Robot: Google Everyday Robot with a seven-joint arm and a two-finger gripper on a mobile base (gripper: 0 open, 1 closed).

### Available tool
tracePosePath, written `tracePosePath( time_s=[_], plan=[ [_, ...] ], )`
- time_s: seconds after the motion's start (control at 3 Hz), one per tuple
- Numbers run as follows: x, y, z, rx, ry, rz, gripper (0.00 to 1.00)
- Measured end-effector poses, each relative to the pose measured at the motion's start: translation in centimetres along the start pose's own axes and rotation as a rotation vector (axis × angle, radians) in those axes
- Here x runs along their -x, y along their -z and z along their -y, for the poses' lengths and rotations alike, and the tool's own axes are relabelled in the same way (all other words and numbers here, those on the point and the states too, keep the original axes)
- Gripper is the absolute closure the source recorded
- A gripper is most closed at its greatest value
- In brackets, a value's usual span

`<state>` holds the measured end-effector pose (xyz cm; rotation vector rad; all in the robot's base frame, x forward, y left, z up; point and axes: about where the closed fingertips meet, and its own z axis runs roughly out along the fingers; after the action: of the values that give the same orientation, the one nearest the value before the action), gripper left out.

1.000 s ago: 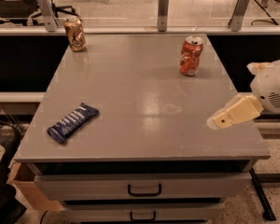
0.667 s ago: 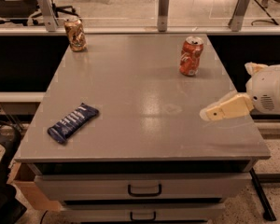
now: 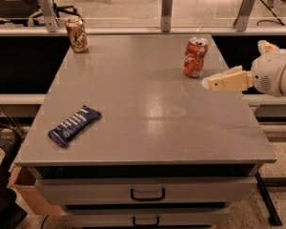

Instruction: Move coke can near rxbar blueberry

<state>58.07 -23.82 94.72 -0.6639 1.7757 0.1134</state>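
Since the earlier frames the gripper [image 3: 224, 81] has travelled away from the near right part of the table [image 3: 148, 128] towards its far right side and now lies level, pointing left. The cans and the bar have not shifted.

Nearest, under the grey top, two drawers [image 3: 147, 193] sit one above the other, each with a dark handle. On the near left of the table lies the rxbar [image 3: 74, 125], flat, dark blue with white lettering, set aslant with its far end turned to the right. It has bare table around it and touches nothing.

Farther back, the gripper reaches in from the right edge on a white rounded arm [image 3: 276, 73]. Its cream tip hangs over the table just beside the coke can [image 3: 195, 57], to the can's right and a little nearer; a narrow gap seems to part them. The gripper is spread wide open, and it holds nothing.

The coke can stands upright on the far right of the table, well apart from the rxbar. A brown can [image 3: 76, 34] stands upright at the far left corner. Behind the table runs a low rail with grey posts [image 3: 167, 4].
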Motion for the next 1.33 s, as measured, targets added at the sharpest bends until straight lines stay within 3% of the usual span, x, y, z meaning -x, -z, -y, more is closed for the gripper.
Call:
tracePosePath(
  time_s=[0.67,1.0,1.33],
  plan=[
    [0.4,-0.8,-0.2,0.005,-0.005,0.023,0.0],
    [1.7,-3.9,-0.4,0.039,-0.032,0.111,0.0],
    [0.9,-9.4,-0.6,0.117,-0.093,0.202,0.0]
  ],
)
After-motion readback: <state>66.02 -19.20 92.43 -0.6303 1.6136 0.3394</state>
